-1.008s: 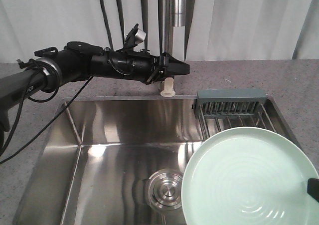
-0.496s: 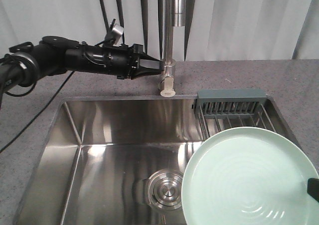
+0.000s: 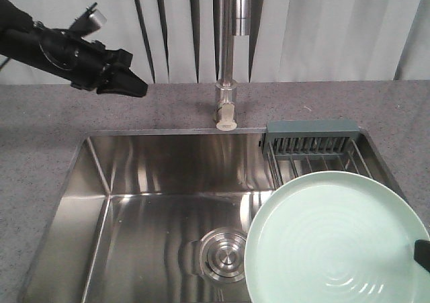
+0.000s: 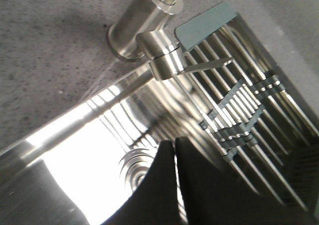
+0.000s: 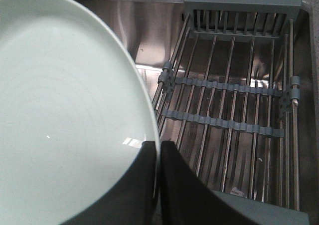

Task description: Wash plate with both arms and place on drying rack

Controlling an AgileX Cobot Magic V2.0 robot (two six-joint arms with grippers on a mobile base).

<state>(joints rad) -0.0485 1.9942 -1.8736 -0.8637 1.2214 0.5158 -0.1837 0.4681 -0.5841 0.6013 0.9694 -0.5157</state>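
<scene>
The front camera stands at the near edge of the sink [image 3: 87, 189], fairly high. It looks down and across the basin toward the faucet [image 3: 227, 88] and the curtain [image 3: 322, 27] behind, wide enough to take in the whole basin.

The left wrist camera sits just behind the left claw [image 4: 174, 150], tilted. Ahead of the tips it sees the faucet base, the basin wall and the drying rack [image 4: 239, 105].

The right wrist camera sits behind the right claw [image 5: 159, 150], very close in. The plate [image 5: 65, 110] fills the claw's left side, with the rack ahead and to its right.

All three views share the rack.
</scene>
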